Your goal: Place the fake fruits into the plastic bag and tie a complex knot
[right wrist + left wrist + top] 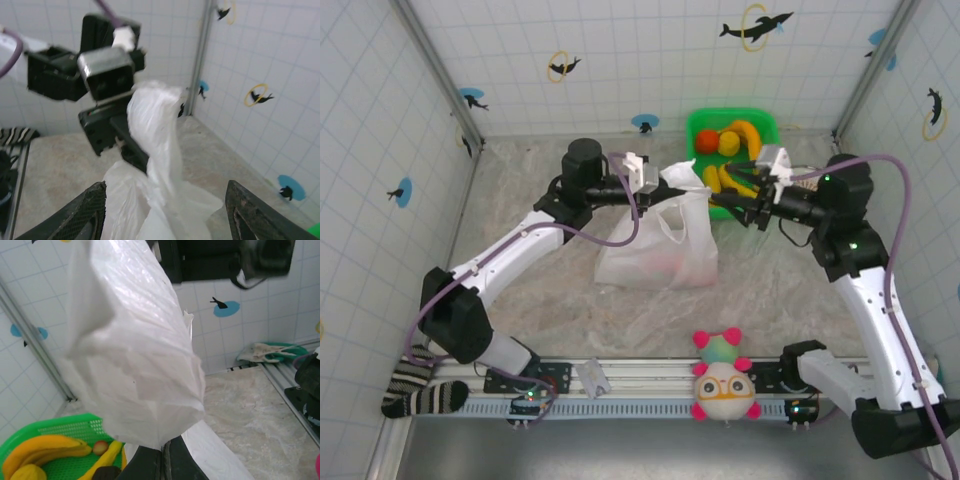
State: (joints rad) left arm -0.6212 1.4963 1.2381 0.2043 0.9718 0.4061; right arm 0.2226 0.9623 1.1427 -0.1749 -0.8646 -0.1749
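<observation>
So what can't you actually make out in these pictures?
1. Inside the bag: top view, its cloudy film shows just a reddish tint, no shapes.
2. Whether the handles are knotted: top view, the bunched plastic at the left hand is too small to tell.
3. Basket near side: top view, the right hand covers some fruits.
4. Basket again: left wrist view, cut off by the bottom-left corner.
5. Right wrist view: blurred, so the bag's folds are unclear.

Left fingers (pixel 148 464) together, right fingers (pixel 84 214) apart

plastic bag (pixel 658 250) mid-table, basket (pixel 732 112) behind R
</observation>
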